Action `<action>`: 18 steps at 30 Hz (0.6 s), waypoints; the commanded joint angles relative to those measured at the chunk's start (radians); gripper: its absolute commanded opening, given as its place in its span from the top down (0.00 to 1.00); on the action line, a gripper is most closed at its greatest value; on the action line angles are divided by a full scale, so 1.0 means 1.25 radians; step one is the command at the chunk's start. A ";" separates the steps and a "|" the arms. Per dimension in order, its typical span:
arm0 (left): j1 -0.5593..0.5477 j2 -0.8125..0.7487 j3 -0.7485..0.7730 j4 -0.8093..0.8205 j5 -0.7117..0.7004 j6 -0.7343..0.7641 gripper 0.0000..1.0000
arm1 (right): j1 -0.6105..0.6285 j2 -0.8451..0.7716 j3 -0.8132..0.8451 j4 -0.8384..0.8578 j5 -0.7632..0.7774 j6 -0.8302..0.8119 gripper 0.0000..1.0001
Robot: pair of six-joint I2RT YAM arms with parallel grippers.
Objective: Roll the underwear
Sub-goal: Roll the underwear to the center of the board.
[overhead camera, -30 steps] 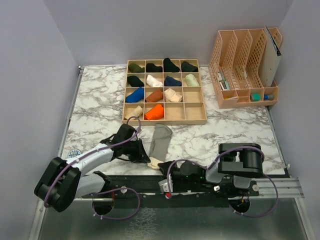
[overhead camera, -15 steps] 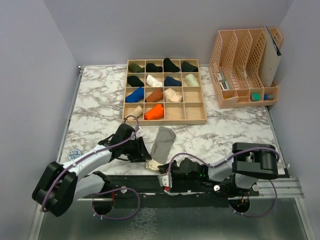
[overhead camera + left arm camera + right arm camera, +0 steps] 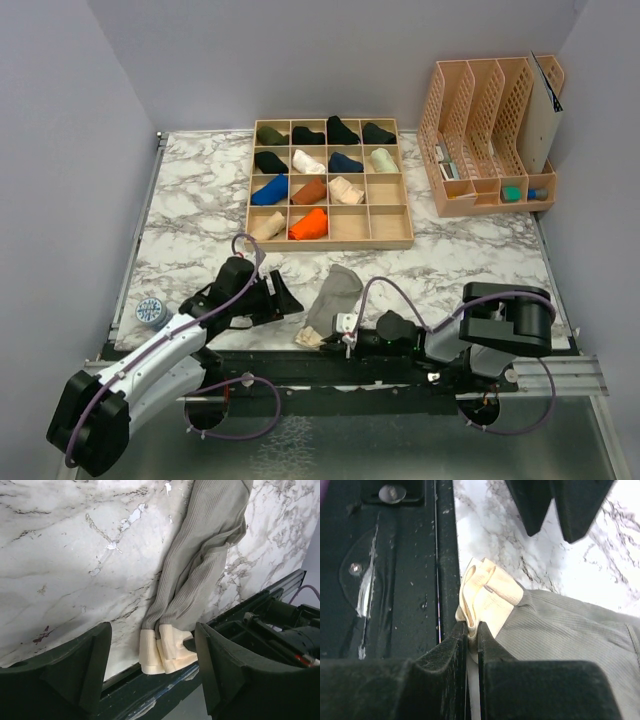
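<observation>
The grey underwear lies stretched on the marble table, its cream band bunched at the near edge. My right gripper is shut on that band, and the right wrist view shows the cream fold pinched between the fingers. My left gripper stands open just left of the cloth, holding nothing. In the left wrist view its fingers straddle the band without touching it, and the grey cloth runs away beyond. A pale beige roll sits in the tray's near-left compartment.
A wooden grid tray behind the cloth holds several rolled garments. A peach file organiser stands at the back right. A small blue-and-white roll lies at the left near edge. A black rail runs along the table's front.
My left gripper has opened, let go of the cream band and drawn back to the left. My right gripper has reached in and closed on the band. The grey cloth has shifted slightly right.
</observation>
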 commanded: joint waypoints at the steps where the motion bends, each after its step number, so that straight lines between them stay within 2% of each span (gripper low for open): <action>1: 0.001 -0.040 -0.029 0.039 -0.014 -0.030 0.27 | -0.032 0.026 -0.030 0.134 -0.024 0.223 0.99; 11: 0.000 -0.064 -0.054 0.086 0.020 -0.047 0.26 | -0.088 0.094 -0.116 0.355 0.038 0.441 1.00; 18: -0.005 -0.058 -0.059 0.108 0.038 -0.058 0.24 | -0.090 0.176 -0.168 0.468 0.209 0.688 0.99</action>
